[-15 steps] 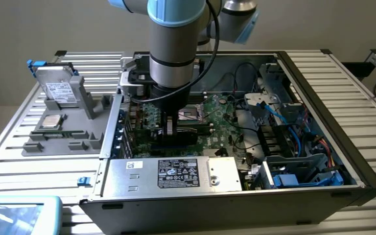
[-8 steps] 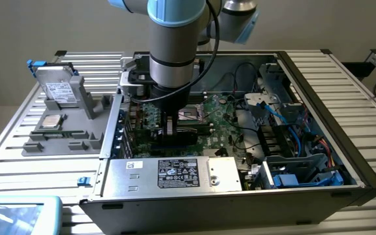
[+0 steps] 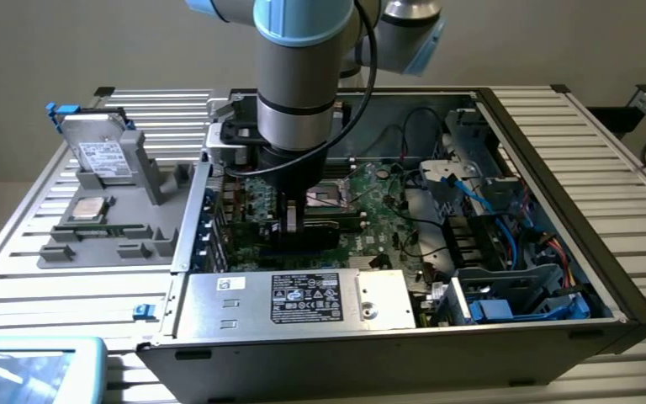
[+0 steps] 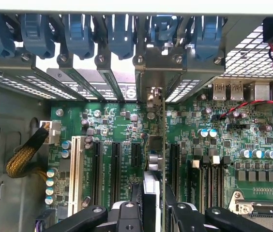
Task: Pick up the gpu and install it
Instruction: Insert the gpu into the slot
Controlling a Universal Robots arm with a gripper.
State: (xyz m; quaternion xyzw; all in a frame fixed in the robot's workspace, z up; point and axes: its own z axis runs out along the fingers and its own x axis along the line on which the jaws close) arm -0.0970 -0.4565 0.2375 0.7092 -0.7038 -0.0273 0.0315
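Gripper (image 4: 152,203) clamps the gpu (image 4: 157,145) edge-on over the motherboard (image 4: 117,121) slots.

You can see printed labels on the power supply (image 3: 300,301) and on the hard drive (image 3: 103,156), and white lettering on the motherboard (image 4: 127,140), but most of it can't be read.

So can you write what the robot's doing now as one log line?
gripper: shut on gpu | gpu: edge-on, upright over motherboard slots | place: inside computer case
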